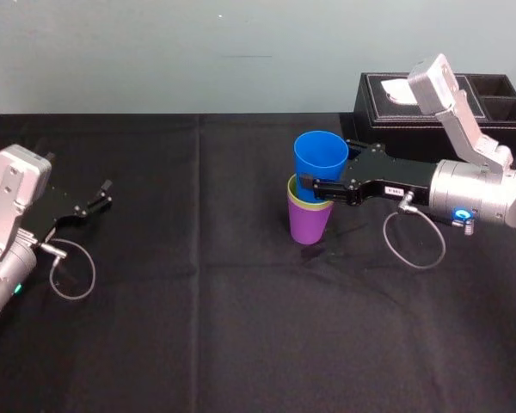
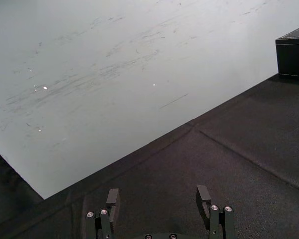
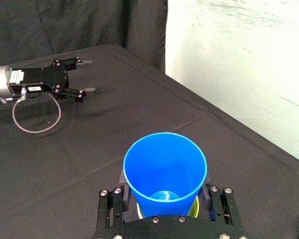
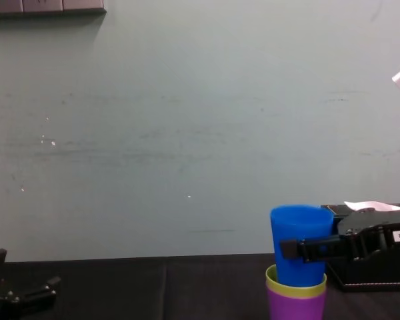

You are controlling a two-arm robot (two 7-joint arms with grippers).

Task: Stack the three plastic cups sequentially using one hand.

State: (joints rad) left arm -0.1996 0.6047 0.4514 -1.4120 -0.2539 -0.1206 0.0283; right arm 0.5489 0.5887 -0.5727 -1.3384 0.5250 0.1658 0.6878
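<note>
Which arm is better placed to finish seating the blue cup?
Right. The right gripper is opening around the blue cup, partly inside the yellow-green cup nested in the purple cup. The left gripper sits open, far off to the left.

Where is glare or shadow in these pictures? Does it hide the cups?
Head view: even light, the right gripper around the blue cup reads plainly. Left wrist view: bright specks on the wall. Right wrist view: pale highlight inside the blue cup, soft shadow under the left gripper. Neither hides a cup.
</note>
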